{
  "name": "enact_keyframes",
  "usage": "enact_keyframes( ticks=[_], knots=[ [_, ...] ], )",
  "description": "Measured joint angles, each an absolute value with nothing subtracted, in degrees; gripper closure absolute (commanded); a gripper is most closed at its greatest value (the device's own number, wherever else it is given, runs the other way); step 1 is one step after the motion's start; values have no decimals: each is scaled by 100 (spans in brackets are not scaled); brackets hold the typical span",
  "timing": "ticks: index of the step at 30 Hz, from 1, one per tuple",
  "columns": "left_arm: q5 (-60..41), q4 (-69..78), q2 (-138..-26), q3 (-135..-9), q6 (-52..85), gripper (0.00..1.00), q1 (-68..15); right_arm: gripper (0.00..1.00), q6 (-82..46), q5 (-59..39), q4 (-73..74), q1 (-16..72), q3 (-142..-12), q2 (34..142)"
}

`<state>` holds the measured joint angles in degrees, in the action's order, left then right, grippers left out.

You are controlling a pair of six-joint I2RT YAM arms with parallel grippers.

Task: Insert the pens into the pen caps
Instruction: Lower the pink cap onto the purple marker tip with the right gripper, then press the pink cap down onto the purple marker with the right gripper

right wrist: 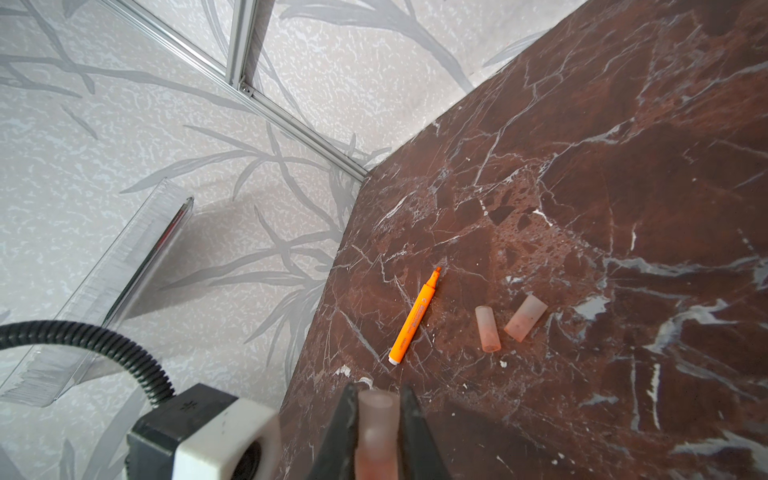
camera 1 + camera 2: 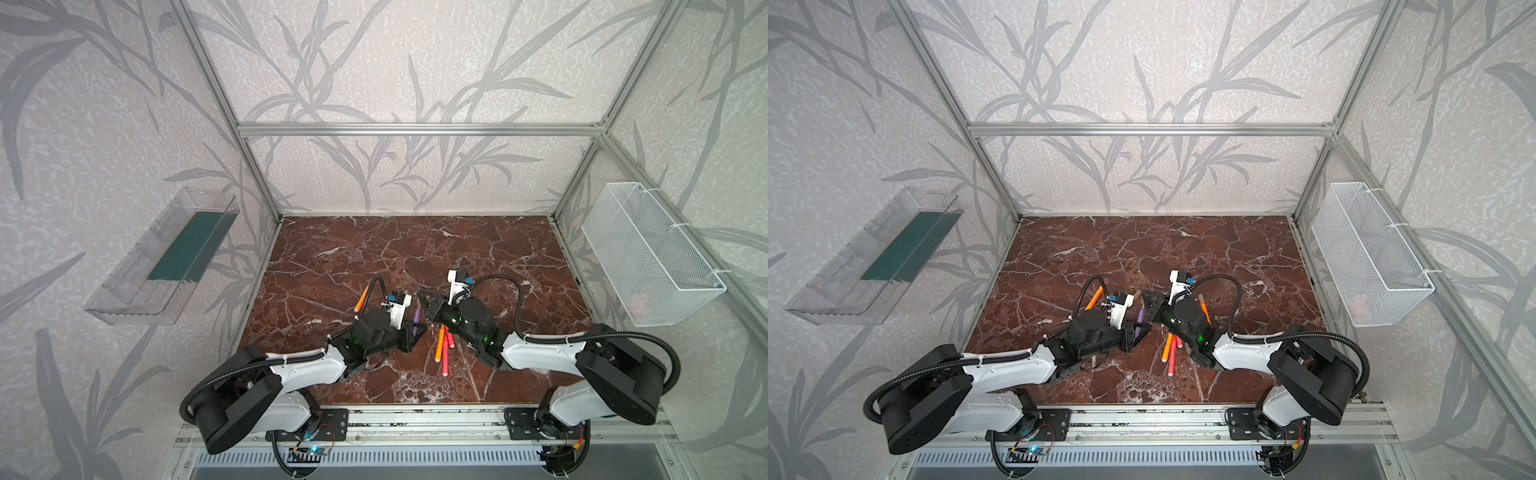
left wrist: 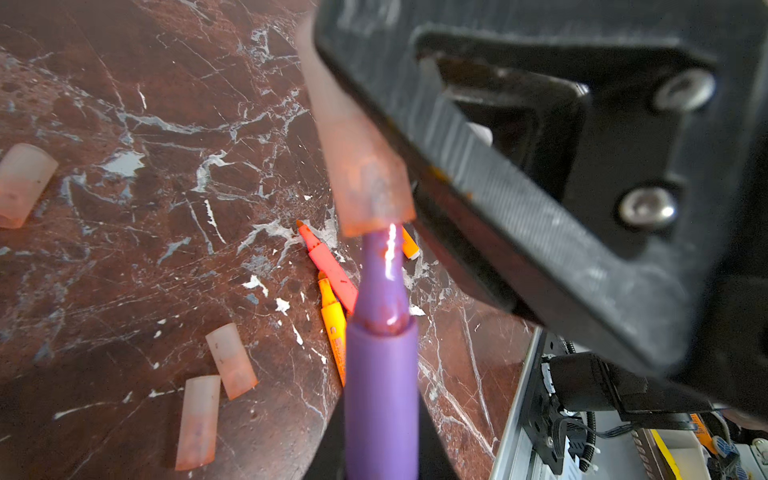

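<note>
Currently slim purple marker pen (image 3: 381,374) has its tip in the mouth of the short translucent pinkish cylindrical cap (image 3: 365,178), both raised over the brown marble tabletop (image 3: 124,291). Left gripper (image 2: 417,329) fingers (image 3: 326,457) clamp the pen; right gripper (image 1: 379,399) fingers (image 1: 340,432) pinch the cap.

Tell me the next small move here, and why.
Probably push the purple pen straight on into the cap: the left end effector grips the pen, the right end effector grips the cap, and the tip sits just inside its mouth, the neck bare.
</note>
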<state>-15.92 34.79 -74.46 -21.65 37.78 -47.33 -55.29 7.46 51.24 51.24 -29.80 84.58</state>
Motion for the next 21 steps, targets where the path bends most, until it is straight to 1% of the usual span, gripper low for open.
enact_keyframes(
  ticks=[11, 21],
  knots=[
    [-1535, 3476, -7310, -2139, 3929, 100, -4731, 100, -5557, 967, 5627, 5319, -2891, 8632],
    [-1673, 3573, -6801, -1968, 4132, 100, -4711, 99, -5411, 934, 6849, 5465, -2650, 8829]
  ],
)
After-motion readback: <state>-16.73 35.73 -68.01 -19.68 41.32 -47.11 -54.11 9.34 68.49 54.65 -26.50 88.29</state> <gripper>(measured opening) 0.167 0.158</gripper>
